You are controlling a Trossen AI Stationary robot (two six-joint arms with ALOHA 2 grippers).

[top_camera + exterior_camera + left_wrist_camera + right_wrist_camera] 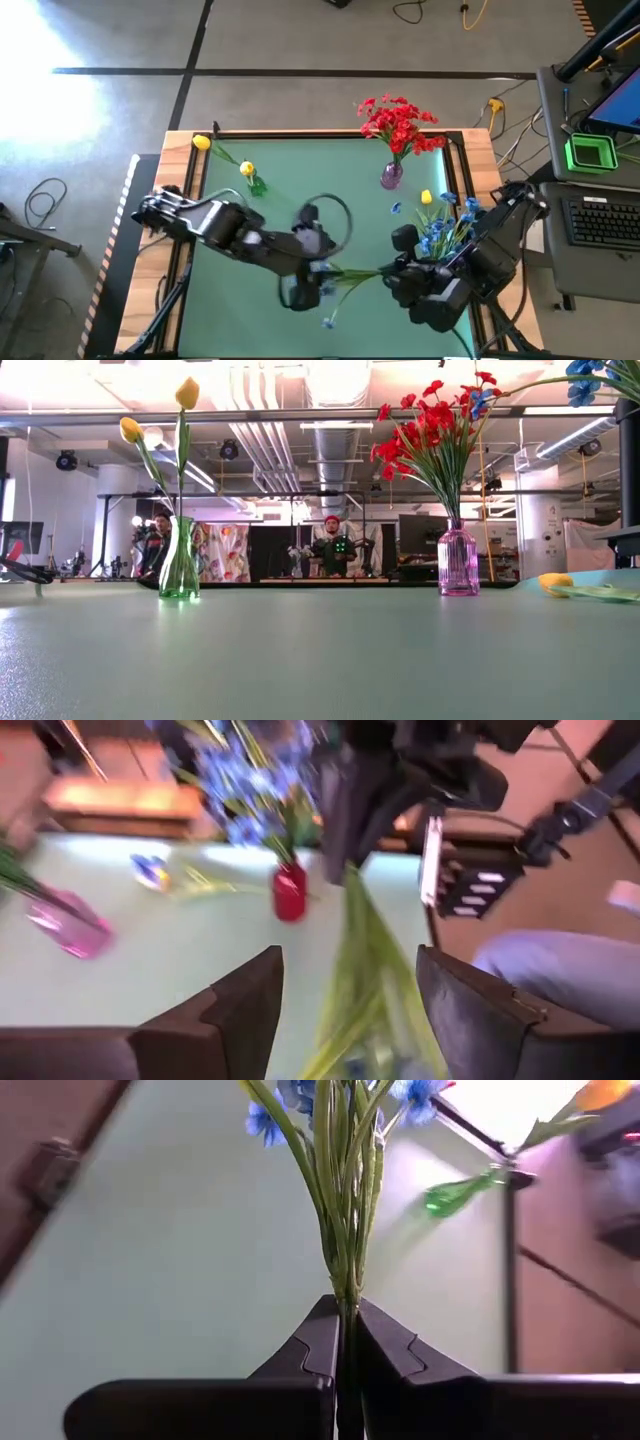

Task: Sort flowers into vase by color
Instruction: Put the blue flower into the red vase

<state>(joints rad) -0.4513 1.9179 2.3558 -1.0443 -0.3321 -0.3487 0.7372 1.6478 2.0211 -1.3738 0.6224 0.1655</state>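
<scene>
1. Progress looks past halfway, judging by the vases: red flowers (398, 122) stand in the pink vase (391, 176) by the far edge of the bench (290, 190), and two yellow tulips (186, 394) stand in the green vase (179, 565) near the far left corner.
2. Blue flowers (440, 228) fill a red vase (289, 892) near the right edge.
3. Right tool (343, 1342) is pinched tight on a blue stem bunch (345, 1200), over the near right part of the bench.
4. Left tool (345, 995) stands partly open at the near middle, its fingers either side of the same bunch's leaves without gripping; this looks like a handover to the right arm.
5. Left to do: seat this bunch with the blues, then the loose yellow flower (427, 197) lying between the pink and red vases.
</scene>
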